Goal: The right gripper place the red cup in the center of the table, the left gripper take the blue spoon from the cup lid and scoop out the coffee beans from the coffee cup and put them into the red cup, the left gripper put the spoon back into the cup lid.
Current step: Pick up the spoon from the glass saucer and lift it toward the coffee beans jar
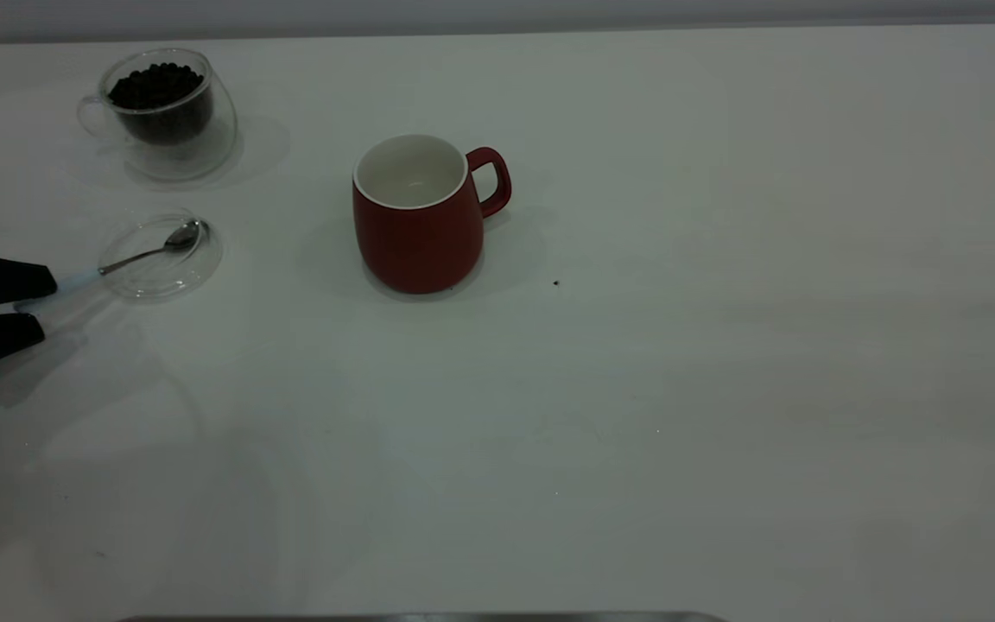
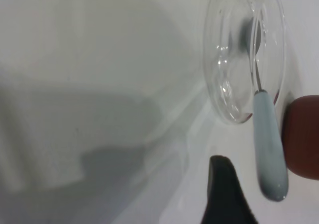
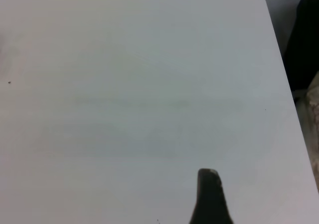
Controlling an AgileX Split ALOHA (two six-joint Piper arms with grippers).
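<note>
- Fingers of the left gripper (image 1: 41, 302) stand spread at the exterior view's left edge, one on each side of the handle end of the blue spoon (image 1: 130, 260), pinching nothing.
- The spoon's long axis runs from the gripper toward the red cup (image 1: 418, 216): its pale blue handle sticks out over the rim of the cup lid (image 1: 161, 257) toward the fingers, while its metal bowl lies inside the lid, pointing away.
- The lid sits flat on the table (image 1: 679, 363), with the coffee cup (image 1: 165, 112) behind it, holding a heap of coffee beans (image 1: 156, 85).
- The red cup stands upright near the middle of the table, white inside showing, handle toward the right side.
- The left wrist view shows the handle's rounded tip beside one dark finger, not touching it, and the red cup beyond.
- The right wrist view shows only one dark finger of the right gripper (image 3: 209, 196) above bare table near its edge; whether it is spread or pressed together cannot be told.
- The tabletop is plain white with a dark speck right of the red cup; a pale wall runs behind.
</note>
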